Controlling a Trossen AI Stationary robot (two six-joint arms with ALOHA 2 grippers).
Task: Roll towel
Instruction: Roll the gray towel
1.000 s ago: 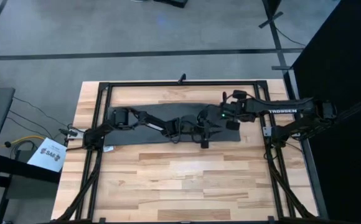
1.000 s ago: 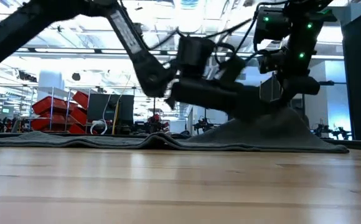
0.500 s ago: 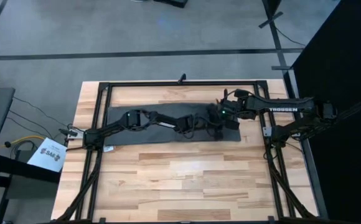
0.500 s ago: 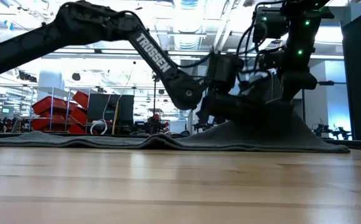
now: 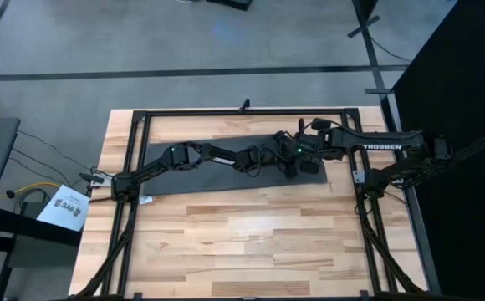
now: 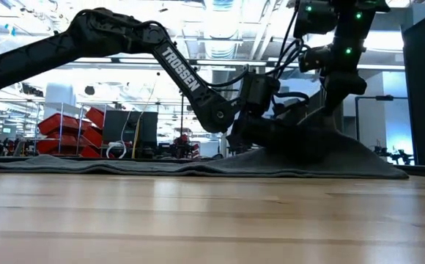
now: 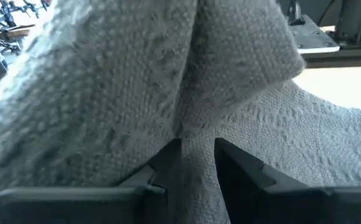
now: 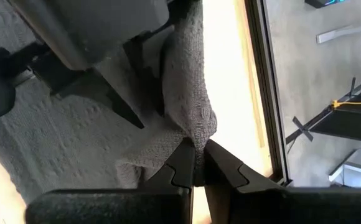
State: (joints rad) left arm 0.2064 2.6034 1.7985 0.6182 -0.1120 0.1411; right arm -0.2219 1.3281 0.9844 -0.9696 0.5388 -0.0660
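One towel (image 5: pixel 201 171), long axis across the desk (image 5: pixel 251 242), right end pinched up by right gripper (image 8: pixel 195 163).

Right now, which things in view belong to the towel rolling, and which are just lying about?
In the job:
towel
left gripper, open at towel
right gripper, shut on towel

Lying about:
table
paper sheet beside the table
red bins in the room behind
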